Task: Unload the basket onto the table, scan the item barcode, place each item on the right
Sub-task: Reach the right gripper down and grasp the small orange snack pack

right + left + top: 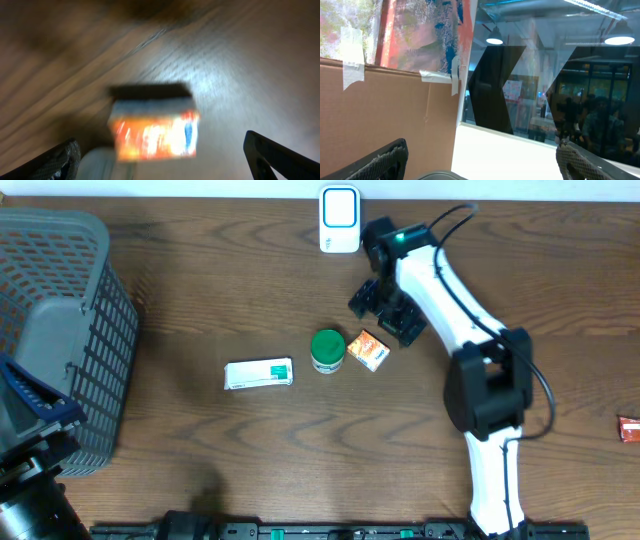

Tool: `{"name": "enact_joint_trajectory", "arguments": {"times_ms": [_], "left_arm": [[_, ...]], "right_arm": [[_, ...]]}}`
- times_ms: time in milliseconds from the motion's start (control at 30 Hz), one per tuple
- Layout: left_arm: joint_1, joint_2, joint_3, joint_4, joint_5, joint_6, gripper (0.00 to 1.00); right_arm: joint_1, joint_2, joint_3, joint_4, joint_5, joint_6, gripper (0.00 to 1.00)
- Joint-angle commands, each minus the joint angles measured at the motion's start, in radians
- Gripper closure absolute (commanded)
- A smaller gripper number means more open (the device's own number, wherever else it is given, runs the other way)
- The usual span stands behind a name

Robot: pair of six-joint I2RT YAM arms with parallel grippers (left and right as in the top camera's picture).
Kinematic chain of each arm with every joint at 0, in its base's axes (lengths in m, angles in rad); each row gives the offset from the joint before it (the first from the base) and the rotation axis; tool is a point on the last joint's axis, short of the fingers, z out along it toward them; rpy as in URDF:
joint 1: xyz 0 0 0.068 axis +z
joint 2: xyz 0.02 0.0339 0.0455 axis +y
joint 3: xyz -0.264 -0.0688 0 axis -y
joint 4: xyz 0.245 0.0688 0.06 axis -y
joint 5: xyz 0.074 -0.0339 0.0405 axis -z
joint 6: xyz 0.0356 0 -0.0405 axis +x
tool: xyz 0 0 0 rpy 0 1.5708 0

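While my right jaws hang wide open and empty over the wooden surface (200, 280), the small orange box (368, 350) lies just below them, blurred in the wrist view and clear of both fingers (50, 162). Green-lidded jar (327, 351) just beside it. White scanner (340, 219) at the far edge. Left jaws wide open, empty, aimed at the room.

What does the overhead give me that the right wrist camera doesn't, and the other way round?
Only overhead: the white scanner at the table's far edge, the white box, the grey basket on the left, and the whole right arm. Only right wrist: the two fingers spread wide at the frame's lower corners, with nothing gripped between them, though the picture is blurred. Both: the orange box lying on the wooden table, close to the open right gripper.
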Motion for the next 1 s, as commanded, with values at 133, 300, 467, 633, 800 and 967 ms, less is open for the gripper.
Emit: {"name": "enact_joint_trajectory", "arguments": {"times_ms": [133,300,467,633,800,967], "left_arm": [[0.005,-0.003,0.012,0.004,-0.009,0.009,0.05],[0.005,-0.003,0.012,0.003,-0.009,0.009,0.05],[0.005,-0.003,0.012,0.003,-0.009,0.009,0.05],[0.005,-0.003,0.012,0.004,-0.009,0.009,0.05],[0.005,-0.003,0.012,0.004,-0.009,0.009,0.05],[0.005,-0.003,0.012,0.004,-0.009,0.009,0.05]], "right_arm": [[0.013,0.16,-0.011,0.003,-0.032,-0.068,0.01],[0.024,0.195,-0.011,-0.005,-0.035,-0.071,0.01],[0.043,0.192,-0.011,-0.04,-0.05,-0.071,0.01],[0.061,0.192,-0.011,-0.047,-0.019,-0.071,0.04],[0.08,0.192,-0.011,-0.047,-0.008,-0.063,0.35],[0.073,0.192,-0.01,-0.063,0.003,-0.063,0.37]]}}
